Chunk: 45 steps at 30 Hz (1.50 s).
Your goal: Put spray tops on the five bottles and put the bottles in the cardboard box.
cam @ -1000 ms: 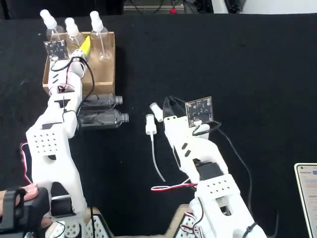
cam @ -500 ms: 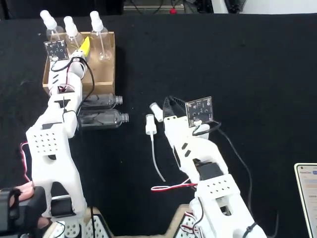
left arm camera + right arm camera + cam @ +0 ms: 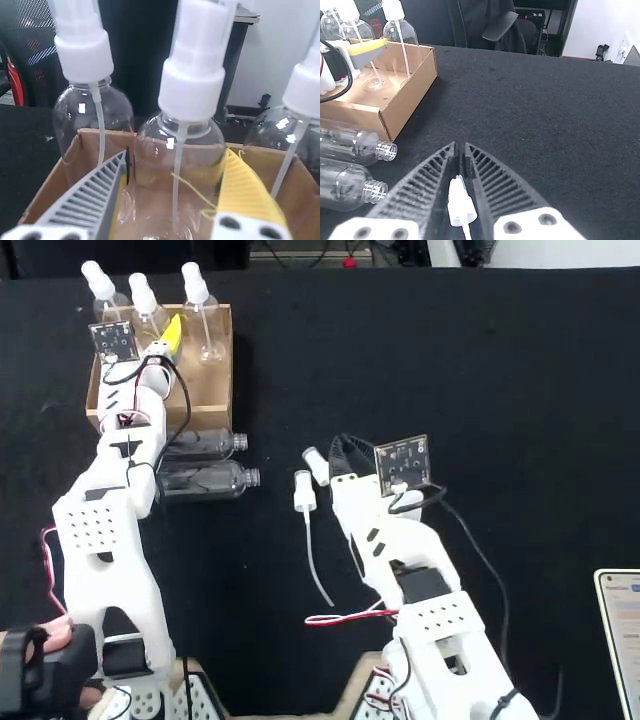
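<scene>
- The black counter is carrying everything, and both arms are reaching up across it from the bottom edge of the high view.
- The cardboard box is sitting at the upper left of the high view, with its open side facing up.
- Three capped bottles are standing upright in a row along the far side of the box, each wearing a white spray top.
- The left end effector is reaching into the box. Its grey and yellow fingers are closing on either side of the middle bottle, which is standing on the box floor.
- Two uncapped bottles are lying side by side on the counter, just below the box, with their open necks pointing right.
- The right end effector is sitting near the centre of the high view, well apart from the box. Its fingers are drawn almost together, holding nothing.
- The two loose spray tops are lying on the counter just left of that end effector, one with its thin tube trailing toward the bottom of the frame.
</scene>
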Available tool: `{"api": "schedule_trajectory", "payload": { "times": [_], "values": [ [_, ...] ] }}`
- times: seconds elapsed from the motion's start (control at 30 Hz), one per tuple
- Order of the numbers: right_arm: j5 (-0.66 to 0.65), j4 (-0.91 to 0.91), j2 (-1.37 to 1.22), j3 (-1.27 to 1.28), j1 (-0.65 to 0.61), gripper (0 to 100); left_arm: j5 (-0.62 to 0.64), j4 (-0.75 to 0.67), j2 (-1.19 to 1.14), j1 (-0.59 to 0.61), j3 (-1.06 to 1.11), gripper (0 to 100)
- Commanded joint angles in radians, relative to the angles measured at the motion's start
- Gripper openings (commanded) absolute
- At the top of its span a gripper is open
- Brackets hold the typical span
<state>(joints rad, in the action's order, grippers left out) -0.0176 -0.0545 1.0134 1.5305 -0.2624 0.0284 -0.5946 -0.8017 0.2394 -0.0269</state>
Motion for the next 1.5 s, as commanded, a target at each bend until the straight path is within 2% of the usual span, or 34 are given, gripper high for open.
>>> {"api": "schedule_trajectory", "payload": {
  "times": [0.0,0.3,0.9,1.27,1.47],
  "values": [
    [-0.008,-0.026,-0.010,-0.013,-0.006,1.5,-0.002,0.000,0.040,-0.010,-0.010,28],
    [-0.008,-0.026,-0.010,-0.013,-0.008,1.5,0.000,0.000,0.219,-0.008,0.157,28],
    [-0.008,-0.026,-0.010,-0.013,-0.006,1.5,0.000,0.000,0.305,-0.008,0.266,28],
    [-0.009,-0.028,-0.010,-0.013,-0.005,1.5,-0.002,0.000,0.509,0.004,0.493,28],
    [-0.009,-0.028,-0.010,-0.013,-0.005,1.5,-0.008,0.002,0.677,0.010,0.702,28]
  ]
}}
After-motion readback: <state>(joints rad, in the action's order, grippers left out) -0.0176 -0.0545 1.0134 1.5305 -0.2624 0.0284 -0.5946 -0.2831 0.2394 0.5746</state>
